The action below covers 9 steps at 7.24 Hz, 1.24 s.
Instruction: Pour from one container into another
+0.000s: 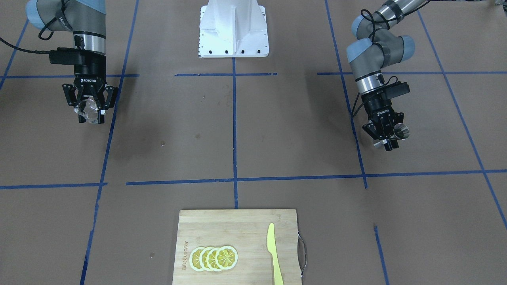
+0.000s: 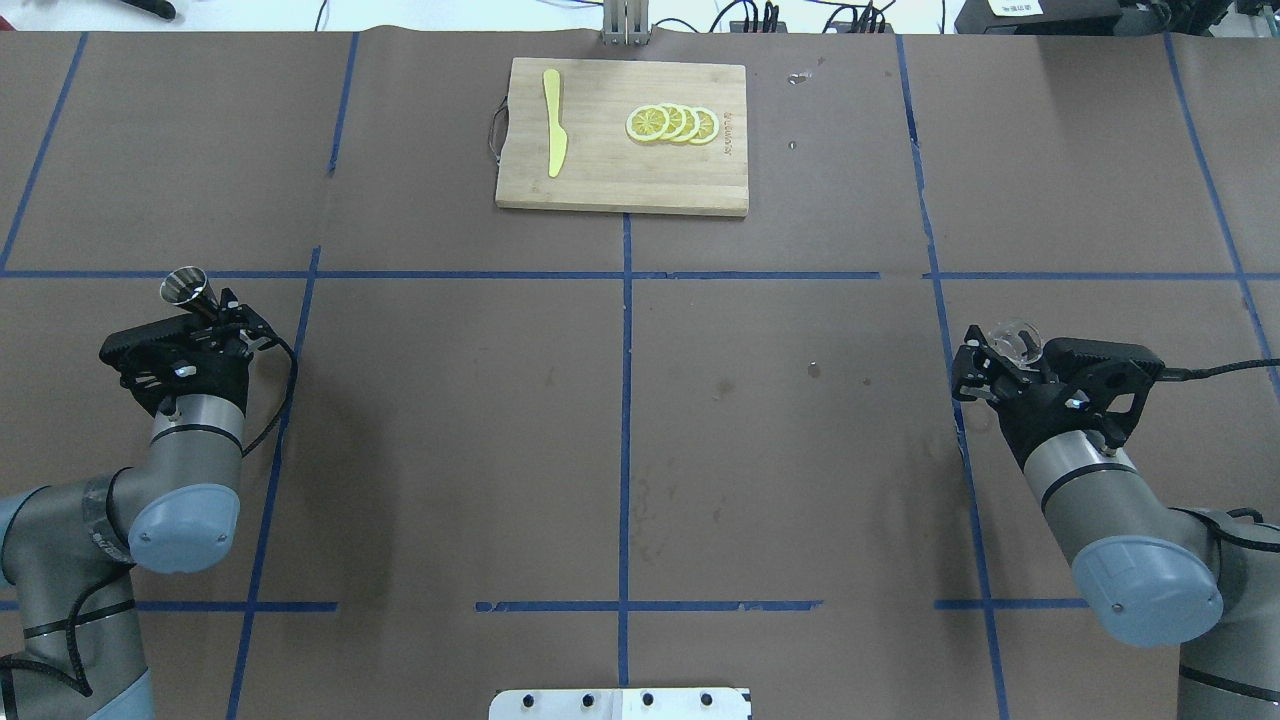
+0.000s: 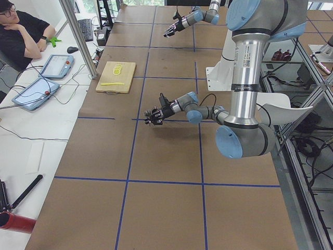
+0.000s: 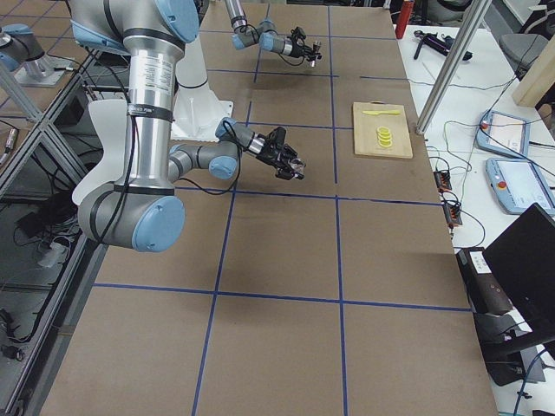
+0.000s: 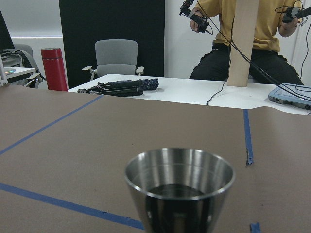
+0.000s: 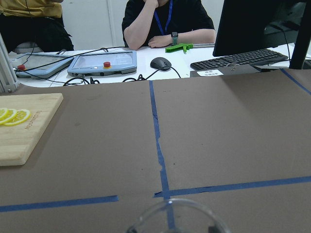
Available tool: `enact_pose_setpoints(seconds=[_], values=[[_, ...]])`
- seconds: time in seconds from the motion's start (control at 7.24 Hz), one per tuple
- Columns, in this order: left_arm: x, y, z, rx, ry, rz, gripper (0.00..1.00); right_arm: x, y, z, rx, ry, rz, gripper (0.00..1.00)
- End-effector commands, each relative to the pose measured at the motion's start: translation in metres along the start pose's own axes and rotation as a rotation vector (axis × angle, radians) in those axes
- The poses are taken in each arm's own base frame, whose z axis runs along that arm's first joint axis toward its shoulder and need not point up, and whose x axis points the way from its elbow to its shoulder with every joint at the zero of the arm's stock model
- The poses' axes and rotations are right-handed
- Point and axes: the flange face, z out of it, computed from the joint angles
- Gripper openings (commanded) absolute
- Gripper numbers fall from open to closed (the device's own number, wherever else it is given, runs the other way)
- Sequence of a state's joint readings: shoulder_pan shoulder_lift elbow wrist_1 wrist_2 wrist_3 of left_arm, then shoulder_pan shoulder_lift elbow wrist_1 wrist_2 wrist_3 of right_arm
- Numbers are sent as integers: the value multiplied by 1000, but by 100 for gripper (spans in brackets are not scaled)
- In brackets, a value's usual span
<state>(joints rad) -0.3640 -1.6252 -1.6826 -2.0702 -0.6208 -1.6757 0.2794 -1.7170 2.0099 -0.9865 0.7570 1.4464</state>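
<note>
Overhead exterior view: the left pincer [image 2: 207,308] is clamped on the steel cup [image 2: 184,286] over the table's [image 2: 620,430] left side. The right pincer [image 2: 998,358] is clamped on the clear glass [image 2: 1016,340] at the right side.

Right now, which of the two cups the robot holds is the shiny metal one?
The steel cup in the left tool, on the overhead view's left: opaque, mirror-bright, flaring to its rim. The glass in the right tool is see-through.

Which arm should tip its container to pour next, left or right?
Probably left: the left tool holds the steel cup, which seems to hold dark liquid; the glass in the right tool looks empty.
</note>
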Motion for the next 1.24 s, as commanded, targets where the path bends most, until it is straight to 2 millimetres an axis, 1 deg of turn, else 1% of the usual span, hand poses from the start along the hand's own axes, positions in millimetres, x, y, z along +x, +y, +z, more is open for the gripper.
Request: enact_pose_setpoints(seconds=[0.0,0.41,0.55,0.97,1.11], values=[[4,9,-11,21,20,-56,0,-2,6,-4,14,-6,-13,0],[4,17,-15,10,26,-51,0,-5,11,-8,19,-14,-19,0],[5,21,-18,4,30,-46,5,-6,13,-10,23,-17,-22,0],[5,26,-22,-3,32,-35,26,-6,13,-10,22,-18,-22,0],[4,27,-22,-2,31,-33,37,-7,13,-10,22,-19,-21,0]])
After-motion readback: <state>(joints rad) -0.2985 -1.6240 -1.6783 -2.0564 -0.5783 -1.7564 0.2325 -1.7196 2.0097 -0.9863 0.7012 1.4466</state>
